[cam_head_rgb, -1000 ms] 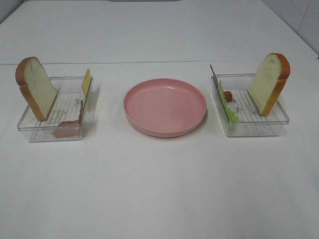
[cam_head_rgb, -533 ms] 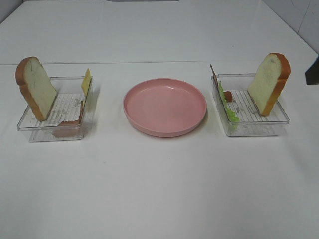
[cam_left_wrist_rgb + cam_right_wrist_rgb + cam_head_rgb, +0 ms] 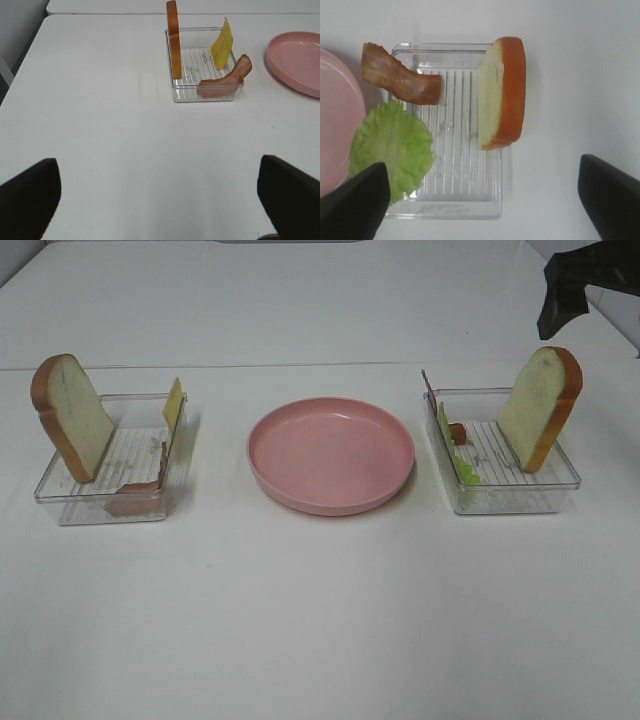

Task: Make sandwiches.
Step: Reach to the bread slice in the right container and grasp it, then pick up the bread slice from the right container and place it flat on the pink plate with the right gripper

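Fingers [image 3: 350, 200] of the right gripper [image 3: 481, 164] stand spread wide, released, with nothing between them, and we see them hanging over the right tray [image 3: 465, 212], looking straight down on it. The right arm [image 3: 585, 280] is what has changed: a second ago it was out of the high view, half a second ago only a dark sliver showed at the right edge, and now it fills the far right corner, beyond the right bread slice [image 3: 540, 408]. That slice stands on edge in the tray, with the right bacon strip [image 3: 400, 75] and the lettuce leaf [image 3: 392, 150] at the side nearest the pink plate [image 3: 330, 455]. The left gripper [image 3: 157, 162] likewise gapes wide and empty, well back from the left tray [image 3: 207, 96], which holds the left bread slice [image 3: 173, 40] upright, the cheese slice [image 3: 222, 45] and the left bacon strip [image 3: 225, 82]. We find trays, plate and food where they lay before, on the white table [image 3: 320, 620].
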